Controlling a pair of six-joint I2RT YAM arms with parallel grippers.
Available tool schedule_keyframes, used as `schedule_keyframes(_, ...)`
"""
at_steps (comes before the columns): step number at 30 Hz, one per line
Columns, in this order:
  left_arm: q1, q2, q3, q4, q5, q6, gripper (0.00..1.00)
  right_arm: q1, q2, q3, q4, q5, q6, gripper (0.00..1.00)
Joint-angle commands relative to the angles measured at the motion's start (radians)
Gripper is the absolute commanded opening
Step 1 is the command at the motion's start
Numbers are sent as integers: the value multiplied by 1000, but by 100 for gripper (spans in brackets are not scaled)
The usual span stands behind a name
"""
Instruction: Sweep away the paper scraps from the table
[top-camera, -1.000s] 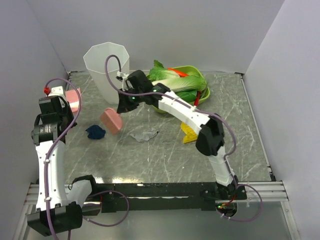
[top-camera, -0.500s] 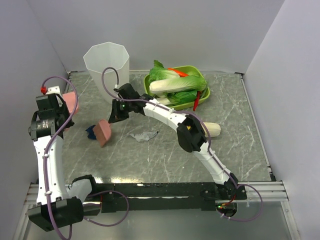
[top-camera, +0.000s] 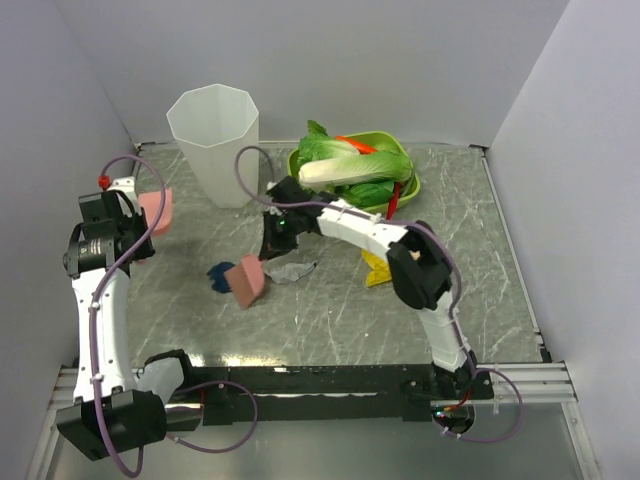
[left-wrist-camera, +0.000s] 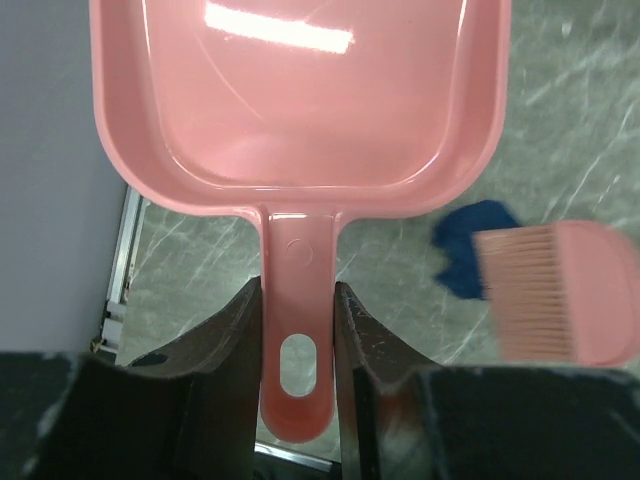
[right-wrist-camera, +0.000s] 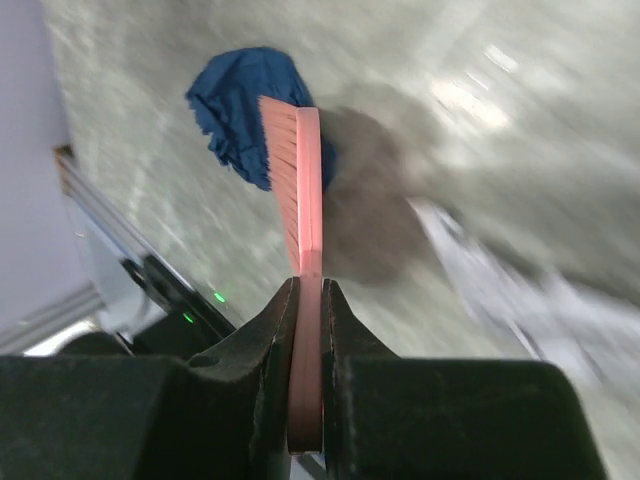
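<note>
A dark blue paper scrap (top-camera: 219, 275) lies on the grey marble table (top-camera: 330, 315), touching the bristles of a pink brush (top-camera: 249, 283). My right gripper (top-camera: 268, 252) is shut on the brush's flat handle (right-wrist-camera: 306, 330). The right wrist view shows the brush (right-wrist-camera: 300, 180) on edge beside the blue scrap (right-wrist-camera: 240, 100). A white-grey scrap (top-camera: 289, 270) lies just right of the brush. My left gripper (top-camera: 138, 224) is shut on the handle (left-wrist-camera: 297, 330) of a pink dustpan (top-camera: 157, 210), held at the far left. Its wrist view shows the pan (left-wrist-camera: 300, 100), blue scrap (left-wrist-camera: 468, 245) and brush (left-wrist-camera: 555, 300).
A tall white bin (top-camera: 213, 145) stands at the back left. A green tray (top-camera: 412, 186) holds a toy cabbage (top-camera: 350, 165), with a red chilli (top-camera: 393, 200) at its edge. A yellow piece (top-camera: 378, 266) lies under the right arm. Walls close the left, back and right.
The right arm carried the brush from near the bin down toward the front. The blue scrap shifted a little to the right. The dustpan moved slightly right.
</note>
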Motion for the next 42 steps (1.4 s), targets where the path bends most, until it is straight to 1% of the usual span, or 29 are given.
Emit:
schedule_keyframes(1,6,4,-54,57,118,171,1,-72,-168,-129,-124,122,-148,0)
schedule_keyframes(3,6,13,-78,53,147,230,1,-97,-209,-175,-141,118,-206,0)
schedule_keyframes(4,4,18,-86,48,181,294,1,-118,-250,-192,-146,119,-226,0)
schedule_keyframes(6,3,44,-95,30,218,359,1,-138,-315,-247,-153,116,-278,0)
schedule_keyframes(7,1,54,-94,2,236,424,1,-155,-341,-269,-152,112,-292,0)
schedule_keyframes(9,-19,97,-97,-24,267,486,1,-172,-421,-322,-135,70,-337,0)
schedule_keyframes(10,-28,113,-98,-57,270,556,1,-176,-447,-333,-136,67,-356,0)
schedule_keyframes(12,-75,153,-111,-94,282,635,1,-181,-530,-365,-136,70,-413,0)
schedule_keyframes(13,-113,162,-118,-111,282,707,1,-184,-556,-375,-133,82,-450,0)
schedule_keyframes(15,-160,186,-147,-133,267,768,1,-192,-629,-401,-130,98,-484,0)
schedule_keyframes(16,-181,191,-157,-138,265,825,1,-193,-651,-408,-135,116,-522,0)
schedule_keyframes(17,-221,197,-175,-139,265,848,1,-195,-674,-419,-136,130,-539,0)
schedule_keyframes(19,-267,205,-187,-144,282,914,1,-195,-732,-453,-140,156,-582,0)
schedule_keyframes(20,-272,205,-198,-138,293,930,1,-193,-749,-464,-146,193,-588,0)
schedule_keyframes(21,-301,206,-203,-130,301,937,1,-196,-780,-490,-146,216,-591,0)
schedule_keyframes(22,-328,214,-213,-125,304,956,1,-195,-791,-502,-143,274,-596,0)
schedule_keyframes(26,-375,243,-224,-108,314,977,1,-199,-820,-547,-130,371,-602,0)
schedule_keyframes(31,-440,285,-223,-110,363,973,1,-204,-799,-528,-135,395,-639,0)
schedule_keyframes(36,-540,309,-240,-56,359,924,1,-203,-772,-517,-124,480,-660,0)
schedule_keyframes(42,-620,331,-252,-3,341,850,1,-204,-714,-484,-112,452,-657,0)
